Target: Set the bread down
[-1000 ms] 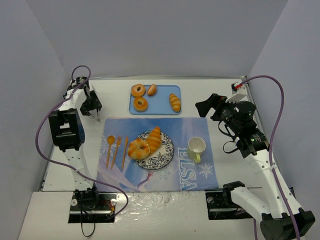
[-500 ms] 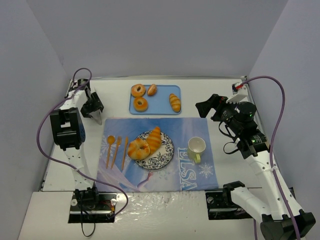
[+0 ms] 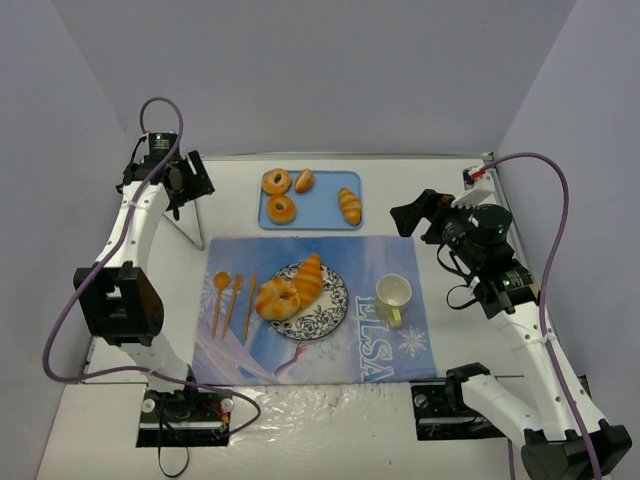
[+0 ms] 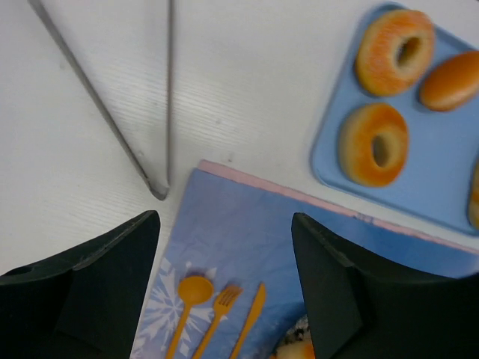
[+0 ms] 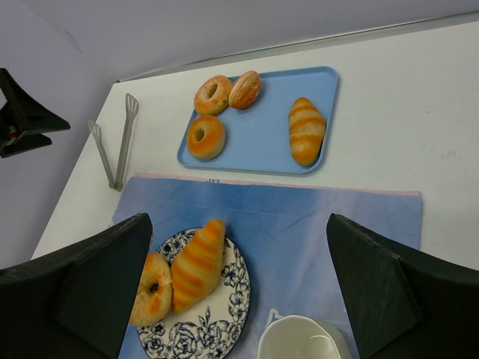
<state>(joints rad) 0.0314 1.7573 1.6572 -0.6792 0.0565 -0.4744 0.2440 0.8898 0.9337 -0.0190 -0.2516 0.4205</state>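
While looking down from above, can count two pieces of bread on the round blue-and-white patterned plate point(image 3: 335, 305).

Can see a striped golden crescent roll point(image 3: 308, 278) lying across the plate's middle, touching a glazed ring-shaped bun point(image 3: 275, 298) on the plate's left half. Can make out the left gripper point(image 3: 190, 178) well off to the plate's far left, fingers spread wide and grasping nothing. Likewise the right gripper point(image 3: 415, 213) to the plate's far right, fingers parted and empty. Can find long grey metal tongs point(image 4: 166, 112) lying flat on the white table point(image 3: 450, 190), far-left of the plate. Beyond the plate, can pick out a light blue rectangular tray point(image 3: 320, 210) bearing four more pieces of bread. Just left of the plate, an orange plastic cutlery set point(image 3: 236, 290); just right of it, a pale cream mug point(image 3: 393, 295); under the plate, a blue printed placemat point(image 3: 230, 345).
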